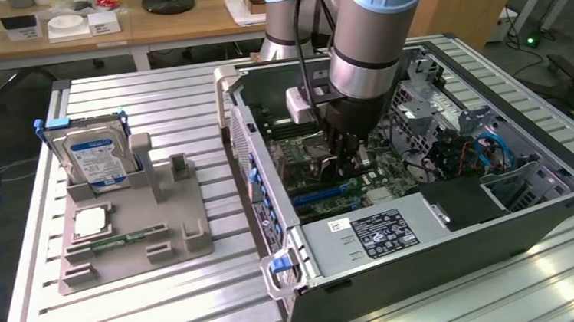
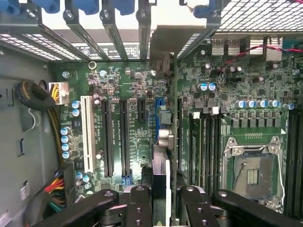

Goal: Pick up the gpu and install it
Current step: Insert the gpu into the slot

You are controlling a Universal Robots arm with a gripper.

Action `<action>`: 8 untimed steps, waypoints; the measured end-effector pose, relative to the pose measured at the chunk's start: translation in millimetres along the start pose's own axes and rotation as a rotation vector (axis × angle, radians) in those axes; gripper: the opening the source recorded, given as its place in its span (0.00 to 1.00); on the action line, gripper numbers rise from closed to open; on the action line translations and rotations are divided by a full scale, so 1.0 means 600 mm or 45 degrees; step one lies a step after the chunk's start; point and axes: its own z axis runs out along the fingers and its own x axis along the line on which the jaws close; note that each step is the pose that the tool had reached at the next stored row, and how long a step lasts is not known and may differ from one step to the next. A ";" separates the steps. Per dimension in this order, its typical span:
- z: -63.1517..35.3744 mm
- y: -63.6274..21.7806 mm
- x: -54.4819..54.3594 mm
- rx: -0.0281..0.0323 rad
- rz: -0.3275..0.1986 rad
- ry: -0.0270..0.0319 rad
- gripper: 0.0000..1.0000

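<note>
The jaws are partly closed on the gpu (image 2: 163,189), a finger link on either side of it, and the card hangs edge-on between them, so it reads as a thin dark strip running away from the grip toward the rear wall of the computer case (image 1: 457,232). Its metal bracket end (image 2: 161,52) sits up against the row of rear slot openings. Directly below the card lies the motherboard (image 2: 132,118), and the card's line falls just beside the long blue slot (image 2: 159,101), with the long black slots to one side and the bare CPU socket (image 2: 253,168) to the other. The pick-up looks done and the install is in hand. I cannot tell whether the card's edge touches the slot or hovers over it. Seating would call for the connector edge square over the slot, the bracket in its opening, and a straight push with no tilt. In the exterior view the arm (image 1: 370,39) reaches down into the open case, past the power supply (image 1: 370,235). To the exterior view's left, well apart, a grey holder (image 1: 130,242) carries the hard drive (image 1: 97,160) upright and a memory stick (image 1: 119,241) flat. All stands on a slatted metal bench (image 1: 176,316); beyond it is a wooden desk (image 1: 153,25) with small clutter.
</note>
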 end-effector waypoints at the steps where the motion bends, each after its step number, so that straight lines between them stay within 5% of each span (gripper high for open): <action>1: 0.002 0.000 0.000 -0.0001 0.000 0.0001 0.27; 8: 0.012 0.005 0.001 -0.0020 0.000 0.0034 0.27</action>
